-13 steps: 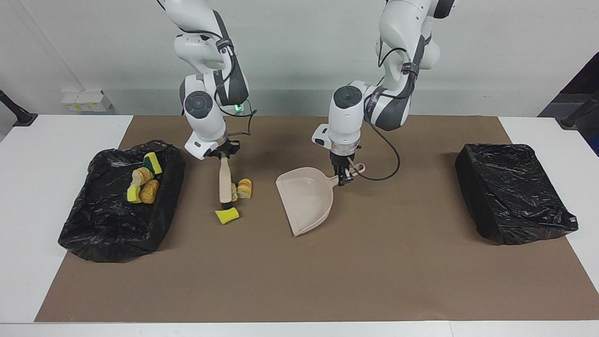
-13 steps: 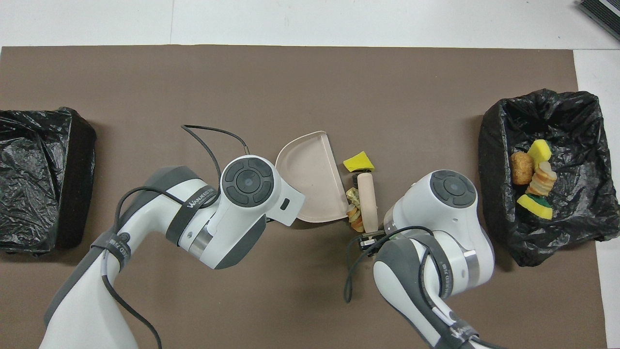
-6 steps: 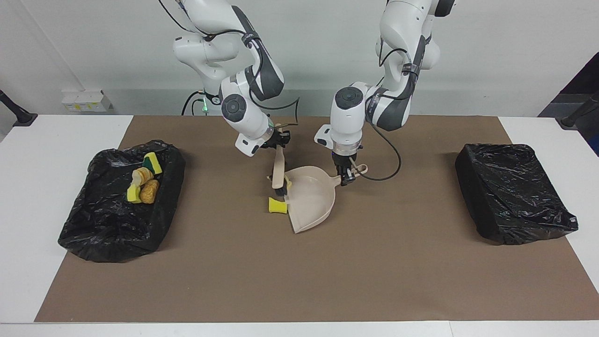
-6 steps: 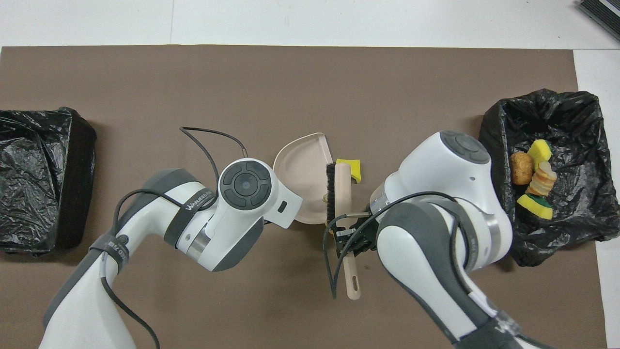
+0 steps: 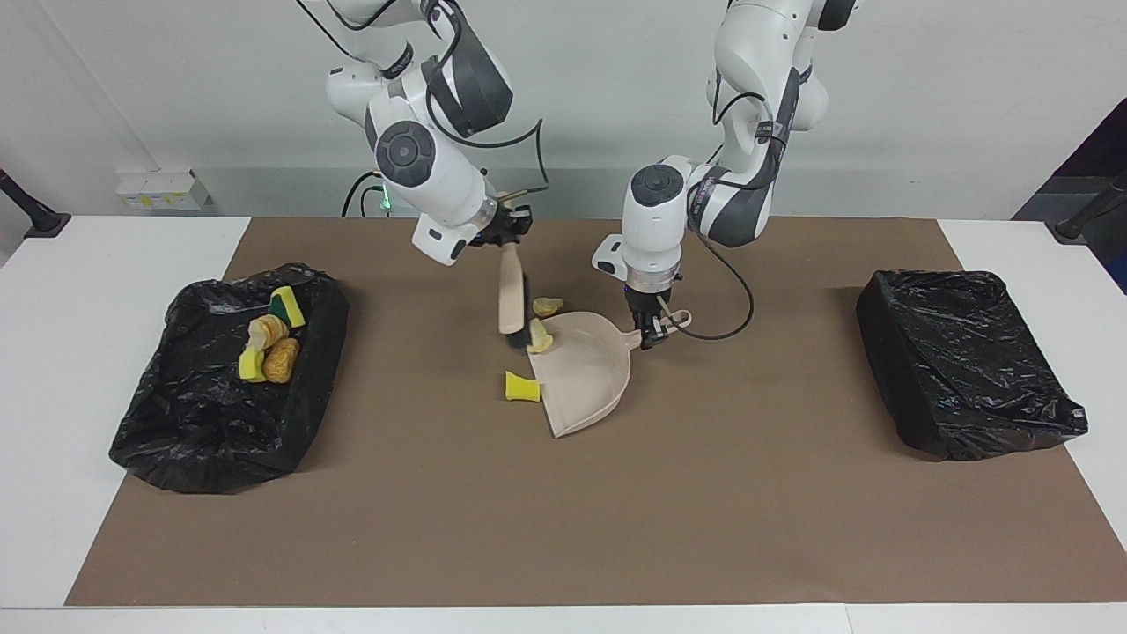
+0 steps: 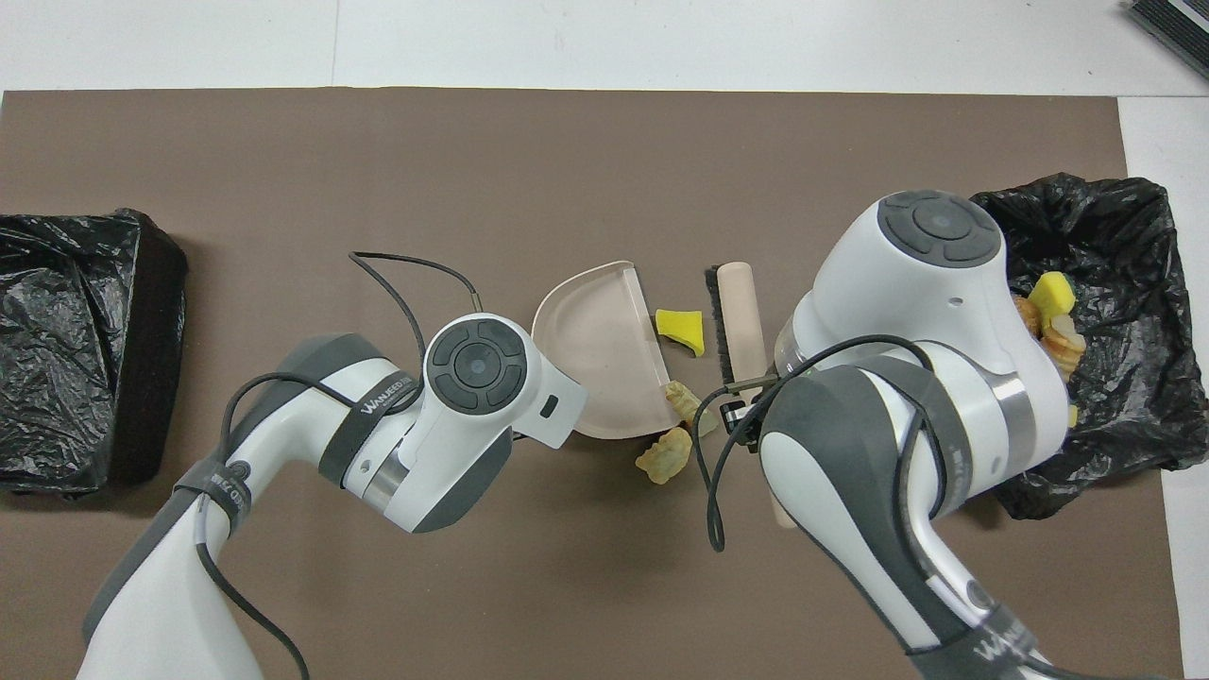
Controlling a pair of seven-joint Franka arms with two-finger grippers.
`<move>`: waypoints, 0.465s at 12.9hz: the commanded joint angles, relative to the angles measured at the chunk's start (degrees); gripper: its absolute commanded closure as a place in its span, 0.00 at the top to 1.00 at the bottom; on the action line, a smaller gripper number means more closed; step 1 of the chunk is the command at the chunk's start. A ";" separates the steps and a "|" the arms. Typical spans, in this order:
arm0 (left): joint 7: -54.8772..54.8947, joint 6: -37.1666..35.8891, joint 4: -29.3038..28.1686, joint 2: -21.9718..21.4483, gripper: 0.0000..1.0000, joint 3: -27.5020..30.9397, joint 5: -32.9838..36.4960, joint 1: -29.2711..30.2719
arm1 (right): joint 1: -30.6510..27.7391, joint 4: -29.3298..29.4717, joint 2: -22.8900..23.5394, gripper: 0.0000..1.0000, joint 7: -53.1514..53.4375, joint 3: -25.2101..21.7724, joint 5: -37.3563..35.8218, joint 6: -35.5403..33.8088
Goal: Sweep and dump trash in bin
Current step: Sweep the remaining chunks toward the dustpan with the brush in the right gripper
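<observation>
My left gripper (image 5: 650,333) is shut on the handle of the beige dustpan (image 5: 585,374), which lies on the brown mat; the arm hides this gripper in the overhead view, where the dustpan (image 6: 595,349) shows. My right gripper (image 5: 504,233) is shut on the beige brush (image 5: 512,304), held head down beside the pan's mouth; the brush also shows in the overhead view (image 6: 740,321). A yellow sponge chunk (image 5: 522,387) lies on the mat at the pan's mouth. A pale bit (image 5: 540,337) rests at the pan's corner nearest the robots. A bread piece (image 5: 548,306) lies just outside it.
A black-lined bin (image 5: 176,423) at the right arm's end of the table holds several sponge and bread bits (image 5: 268,339). A second black-lined bin (image 5: 964,361) stands at the left arm's end. A cable loops from my left arm by the dustpan's handle.
My right arm swept the brush and three bits toward the pan's mouth, then drew the brush up and back. Two bits now sit at the pan's near corner; the sponge stays outside.
</observation>
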 commanded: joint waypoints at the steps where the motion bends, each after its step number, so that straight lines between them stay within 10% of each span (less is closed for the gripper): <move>1: -0.35 0.89 -2.52 -2.01 0.00 0.28 0.42 0.03 | -0.39 1.68 4.68 0.00 -2.74 0.48 -10.10 4.18; 6: -0.09 0.63 -2.34 -1.92 0.00 0.37 0.42 0.55 | 2.77 0.10 10.75 0.00 -2.83 0.65 -11.38 8.58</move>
